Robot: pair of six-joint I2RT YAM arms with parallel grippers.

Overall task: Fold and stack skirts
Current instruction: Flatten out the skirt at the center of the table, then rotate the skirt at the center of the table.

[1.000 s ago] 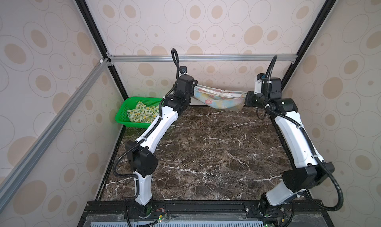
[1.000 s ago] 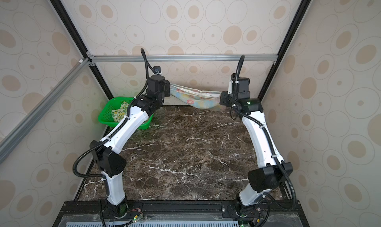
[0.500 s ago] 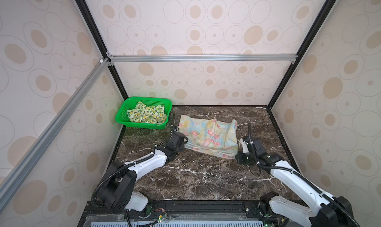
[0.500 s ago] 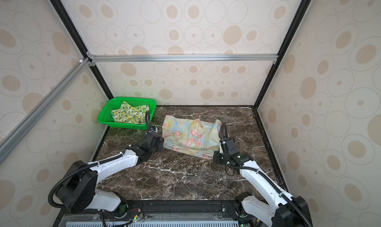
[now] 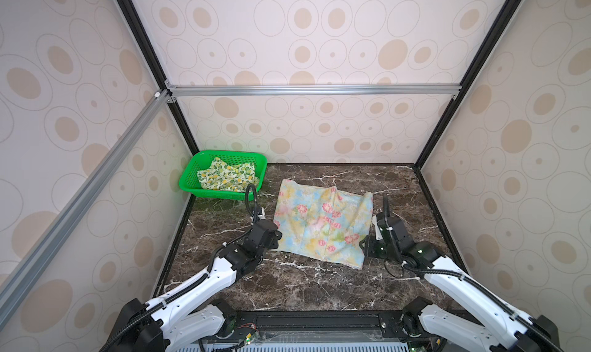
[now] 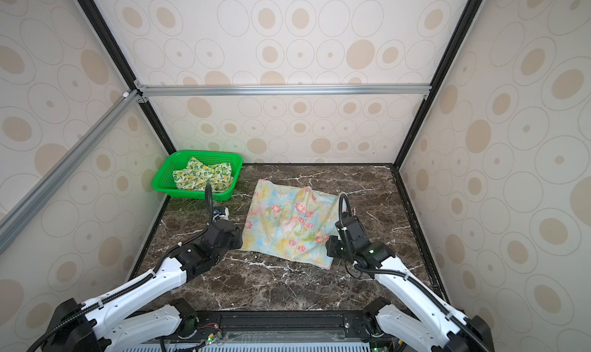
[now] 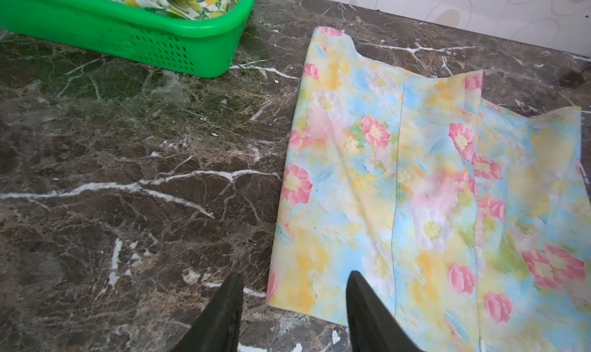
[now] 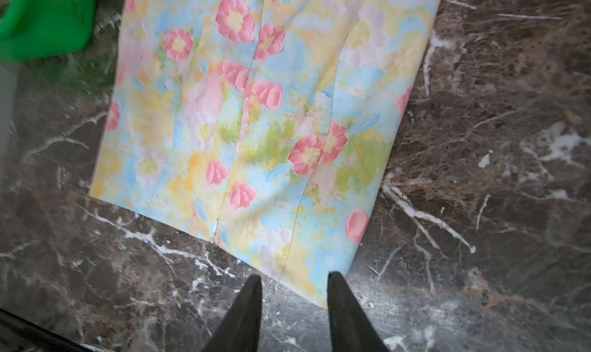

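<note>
Left wrist view: the left gripper point(image 7: 295, 273) has its two black fingers spread well apart with nothing clamped. A corner of the floral skirt point(image 7: 415, 190) lies on the marble table point(image 7: 128, 190) in the gap between them. That skirt is spread flat near the green basket point(image 7: 160, 43), with a strip of bare marble between the two. In both top views the lemon-print skirt point(image 5: 228, 174) lies bunched inside the basket. In the right wrist view the right gripper point(image 8: 295, 273) sits at the floral skirt's corner farthest from the basket. Its fingers are parted by a narrower gap and hold nothing. The cloth corner lies just ahead of one fingertip; whether they touch cannot be told.
</note>
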